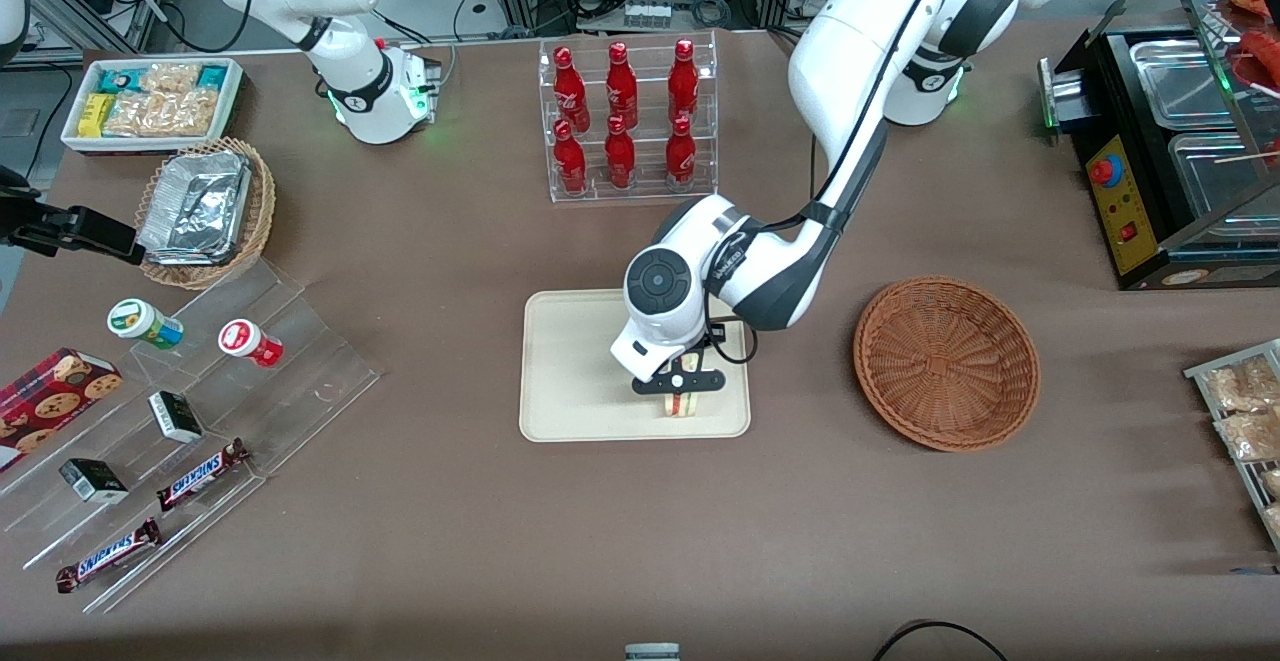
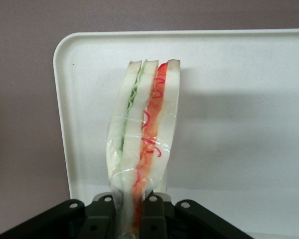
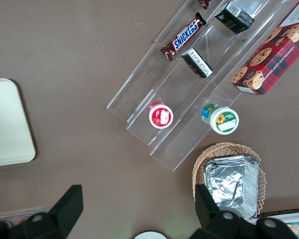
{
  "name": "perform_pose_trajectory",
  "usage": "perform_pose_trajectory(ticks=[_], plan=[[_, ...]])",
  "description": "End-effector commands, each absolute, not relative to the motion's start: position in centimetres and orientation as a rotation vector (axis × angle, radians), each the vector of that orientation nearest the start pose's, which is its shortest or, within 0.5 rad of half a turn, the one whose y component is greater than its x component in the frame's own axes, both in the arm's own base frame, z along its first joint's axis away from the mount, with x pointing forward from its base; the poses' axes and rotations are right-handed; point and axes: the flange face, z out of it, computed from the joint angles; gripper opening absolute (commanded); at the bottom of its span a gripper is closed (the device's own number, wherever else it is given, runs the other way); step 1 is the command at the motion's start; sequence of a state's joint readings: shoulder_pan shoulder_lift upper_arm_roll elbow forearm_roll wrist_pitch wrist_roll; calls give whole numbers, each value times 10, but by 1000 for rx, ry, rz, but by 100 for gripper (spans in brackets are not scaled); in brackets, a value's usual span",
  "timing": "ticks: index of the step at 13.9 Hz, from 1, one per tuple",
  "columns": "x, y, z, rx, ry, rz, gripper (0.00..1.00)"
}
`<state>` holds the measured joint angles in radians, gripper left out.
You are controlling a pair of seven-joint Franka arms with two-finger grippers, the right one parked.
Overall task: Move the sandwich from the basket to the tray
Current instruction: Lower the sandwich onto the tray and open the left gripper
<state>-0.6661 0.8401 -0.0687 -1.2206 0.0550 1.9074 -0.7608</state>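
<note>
End effector [image 1: 682, 393] clamped on one sandwich [image 2: 144, 144] over one tray [image 1: 570, 361], one basket [image 1: 946, 362] beside.

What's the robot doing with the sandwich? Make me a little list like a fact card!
sandwich: clear-wrapped, held on edge over the tray, with red and green filling stripes
gripper: shut on the sandwich, above roughly the middle of the tray
tray: cream, flat, nothing else on it
basket: brown wicker, empty, beside the tray toward the working arm's end
task stage: sandwich out of the basket, not yet let go
</note>
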Motion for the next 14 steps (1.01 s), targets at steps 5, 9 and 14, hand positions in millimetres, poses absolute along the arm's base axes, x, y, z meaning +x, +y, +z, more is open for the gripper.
perform_pose_trajectory(ticks=[5, 9, 14], plan=[[552, -498, 230, -2996, -9, 134, 0], [553, -498, 231, -3003, -5, 127, 100], [558, -497, 246, -3016, -4, 101, 100]])
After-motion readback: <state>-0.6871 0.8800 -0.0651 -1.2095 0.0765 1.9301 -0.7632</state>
